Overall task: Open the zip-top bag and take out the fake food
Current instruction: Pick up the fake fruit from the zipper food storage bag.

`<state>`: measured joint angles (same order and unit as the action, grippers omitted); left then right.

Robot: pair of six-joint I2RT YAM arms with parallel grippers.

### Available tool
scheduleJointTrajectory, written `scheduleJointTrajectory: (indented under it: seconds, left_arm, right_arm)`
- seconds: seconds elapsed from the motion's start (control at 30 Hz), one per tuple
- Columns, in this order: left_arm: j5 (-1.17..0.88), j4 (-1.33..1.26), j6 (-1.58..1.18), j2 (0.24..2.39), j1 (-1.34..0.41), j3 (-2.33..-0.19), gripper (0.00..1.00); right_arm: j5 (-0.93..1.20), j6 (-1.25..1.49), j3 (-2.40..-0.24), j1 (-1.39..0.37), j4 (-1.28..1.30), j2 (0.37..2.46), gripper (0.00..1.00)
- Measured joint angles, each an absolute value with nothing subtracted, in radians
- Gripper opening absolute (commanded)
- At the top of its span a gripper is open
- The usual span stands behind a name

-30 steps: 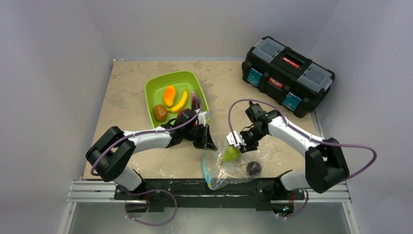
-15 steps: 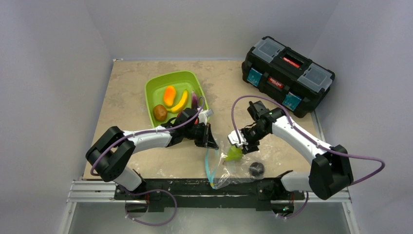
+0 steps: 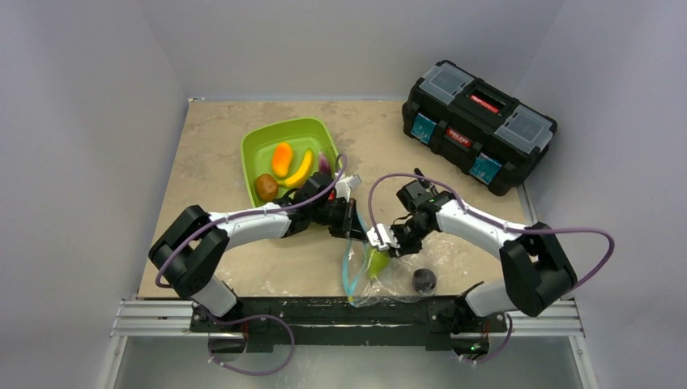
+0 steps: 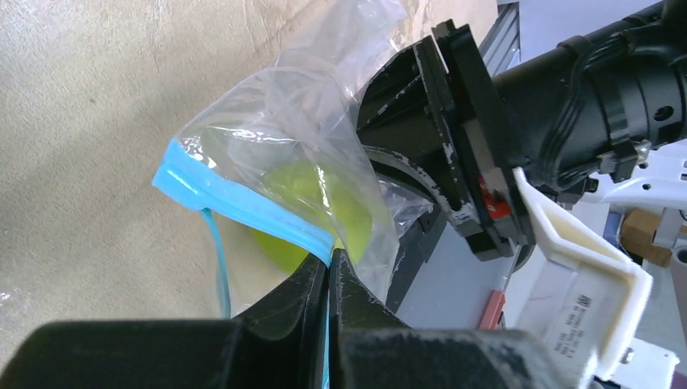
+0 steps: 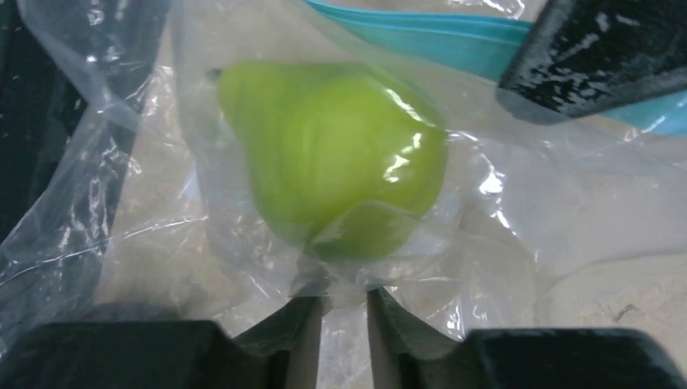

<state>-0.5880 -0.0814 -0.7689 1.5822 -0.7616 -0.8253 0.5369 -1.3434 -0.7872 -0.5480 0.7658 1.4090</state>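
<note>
The left gripper (image 4: 328,263) has its jaws pressed together on the teal-blue zipper strip (image 4: 243,203) of the zip-top bag (image 4: 283,105) and holds that edge lifted above the table (image 3: 211,138). The right gripper (image 5: 339,312) shows narrow jaws with a small slit between them. Wrinkled clear film gathers at the fingertips (image 5: 306,318), but I cannot tell if they really pinch it. Just beyond these tips lies the green pear (image 5: 332,158) – it is inside the bag, behind the film.

In the top view the two grippers are close together near the front middle of the table, and the bag hangs down from them toward the near edge. The dark plum (image 3: 424,279) sits at the right side of the bag; whether it is inside the plastic I cannot say.

Further back, the lime-green tray (image 3: 245,154) holds the orange piece (image 3: 282,159), the banana (image 3: 300,170), the kiwi (image 3: 266,187) and the eggplant (image 3: 324,164). A black toolbox (image 3: 478,126) stands at the far right corner – well apart from the bag.
</note>
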Motion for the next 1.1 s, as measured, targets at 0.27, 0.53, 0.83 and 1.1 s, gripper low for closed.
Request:
scheduleJointTrajectory:
  seconds: [0.27, 0.53, 0.83, 1.1]
  left_arm:
    - [-0.587, -0.081, -0.766, 1.591, -0.762, -0.827, 0.0]
    - [-0.596, -0.125, -0.799, 1.591, -0.759, -0.823, 0.0]
    - [-0.625, -0.257, -0.898, 1.594, -0.728, -0.766, 0.0]
    - [-0.642, -0.32, -0.934, 1.621, -0.726, -0.766, 0.0]
  right_arm:
    - [0.495, -1.132, -0.783, -0.564, 0.597, 1.462, 0.07]
    - [0.559, -1.123, -0.846, -0.521, 0.654, 1.422, 0.45]
    - [0.676, -1.287, -0.952, -0.447, 0.858, 1.298, 0.56]
    - [0.698, -1.262, -0.85, -0.493, 0.812, 1.321, 0.56]
